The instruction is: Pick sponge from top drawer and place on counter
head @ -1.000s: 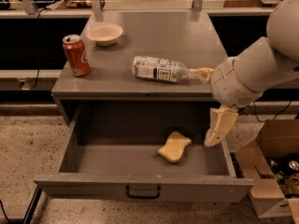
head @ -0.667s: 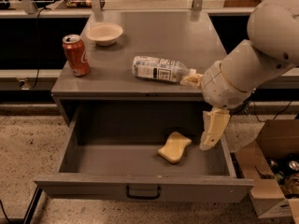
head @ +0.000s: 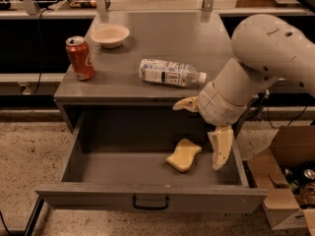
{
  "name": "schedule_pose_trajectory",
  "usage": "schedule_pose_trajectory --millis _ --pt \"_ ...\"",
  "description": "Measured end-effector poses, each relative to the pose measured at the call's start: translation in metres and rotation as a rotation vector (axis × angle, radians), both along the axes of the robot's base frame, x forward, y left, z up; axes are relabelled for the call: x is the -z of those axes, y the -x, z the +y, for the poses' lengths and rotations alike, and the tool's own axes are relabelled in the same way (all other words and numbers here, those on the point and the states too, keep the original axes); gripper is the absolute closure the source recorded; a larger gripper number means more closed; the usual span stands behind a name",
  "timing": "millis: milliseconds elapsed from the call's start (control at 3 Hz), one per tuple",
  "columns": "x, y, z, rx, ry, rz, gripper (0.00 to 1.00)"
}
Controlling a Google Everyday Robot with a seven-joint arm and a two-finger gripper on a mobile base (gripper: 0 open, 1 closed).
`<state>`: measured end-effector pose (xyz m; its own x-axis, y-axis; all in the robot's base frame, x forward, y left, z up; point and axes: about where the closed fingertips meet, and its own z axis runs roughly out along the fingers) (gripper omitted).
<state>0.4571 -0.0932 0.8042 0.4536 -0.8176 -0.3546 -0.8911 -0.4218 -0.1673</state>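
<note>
The pale yellow sponge [head: 183, 155] lies flat on the floor of the open top drawer [head: 147, 196], right of its middle. My gripper [head: 196, 137] hangs over the right part of the drawer, just above and to the right of the sponge. It is open: one cream finger [head: 221, 147] points down beside the sponge and the other [head: 186, 104] sticks out left at the counter's front edge. It holds nothing. The grey counter [head: 162, 33] sits above the drawer.
On the counter stand a red soda can [head: 80, 58] at the left, a white bowl [head: 110, 35] at the back left, and a clear water bottle [head: 170, 73] lying on its side near the front right. An open cardboard box [head: 288, 181] sits on the floor at the right.
My arm has swung left and lower over the drawer, bringing the gripper closer to the sponge. The sponge has not moved.
</note>
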Motion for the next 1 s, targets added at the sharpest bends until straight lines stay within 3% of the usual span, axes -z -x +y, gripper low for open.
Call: schedule_pose_trajectory --millis 333,667,1000 --pt "-0.0008 0.0003 0.0008 -0.058 0.000 -0.026 0.00" --pt "-0.0008 0.0003 0.0009 -0.058 0.000 -0.026 0.00" --pt "0.0068 -0.0055 0.0023 -0.111 0.083 -0.053 0.00"
